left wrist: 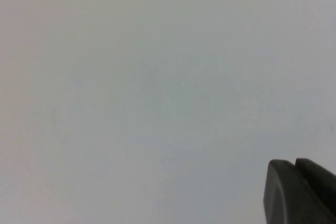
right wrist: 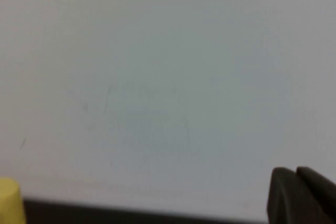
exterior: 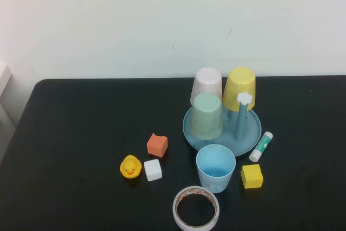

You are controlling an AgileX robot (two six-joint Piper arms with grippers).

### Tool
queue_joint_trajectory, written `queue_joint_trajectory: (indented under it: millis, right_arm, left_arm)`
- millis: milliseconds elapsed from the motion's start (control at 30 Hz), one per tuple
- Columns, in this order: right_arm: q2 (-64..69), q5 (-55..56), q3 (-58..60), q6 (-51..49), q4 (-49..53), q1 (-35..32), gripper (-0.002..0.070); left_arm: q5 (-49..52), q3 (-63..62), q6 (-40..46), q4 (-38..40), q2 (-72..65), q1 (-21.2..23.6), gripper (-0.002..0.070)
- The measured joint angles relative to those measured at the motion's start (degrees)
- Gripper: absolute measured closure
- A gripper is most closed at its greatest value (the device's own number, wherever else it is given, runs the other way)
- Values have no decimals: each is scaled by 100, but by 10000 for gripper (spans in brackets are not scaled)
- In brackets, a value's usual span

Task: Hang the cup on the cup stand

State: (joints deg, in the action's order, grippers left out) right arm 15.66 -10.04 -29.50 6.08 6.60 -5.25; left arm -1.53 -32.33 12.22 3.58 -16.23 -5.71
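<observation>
From my raised camera, a tape roll (exterior: pixel 196 208) lies nearest; just behind it the cup (exterior: pixel 215 167) stands upright, mouth up, long axis vertical, just in front of the cup stand (exterior: pixel 222 128). I judge I must invert it over the free flower-capped post. In its wrist view the left gripper (left wrist: pixel 295 167) is clenched, empty, facing wall; the right gripper (right wrist: pixel 296 174) likewise.
</observation>
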Motion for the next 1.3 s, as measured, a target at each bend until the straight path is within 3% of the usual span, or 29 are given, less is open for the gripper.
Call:
queue_joint_trajectory:
  millis: [233, 367, 500, 733, 867, 1167, 1300]
  right_arm:
    - [1645, -1765, -149, 141, -1189, 0, 678]
    - [2783, -2480, -149, 929, -2212, 0, 678]
    - [3886, -2570, -149, 1937, -3128, 0, 678]
    - [5569, -2153, -292, 2870, -3862, 128, 678]
    - [6436, -2096, -654, 3305, -4247, 660, 678]
    - [7641, -1180, -1839, 3582, -4421, 2626, 675]
    - [8100, -1119, -2621, 3536, -4421, 3036, 610]
  left_arm:
    - [1475, 0, 35, 455, -425, 0, 677]
    - [2344, 21, 35, 759, -671, 0, 677]
    - [2631, 234, 35, 1148, -873, 0, 677]
    - [2664, 989, 35, 2695, -1028, 0, 677]
    - [2664, 1361, 45, 2996, -1076, 0, 677]
    - [2538, 1641, 746, 3066, -1089, 0, 677]
    - [2429, 1641, 809, 3117, -1089, 0, 677]
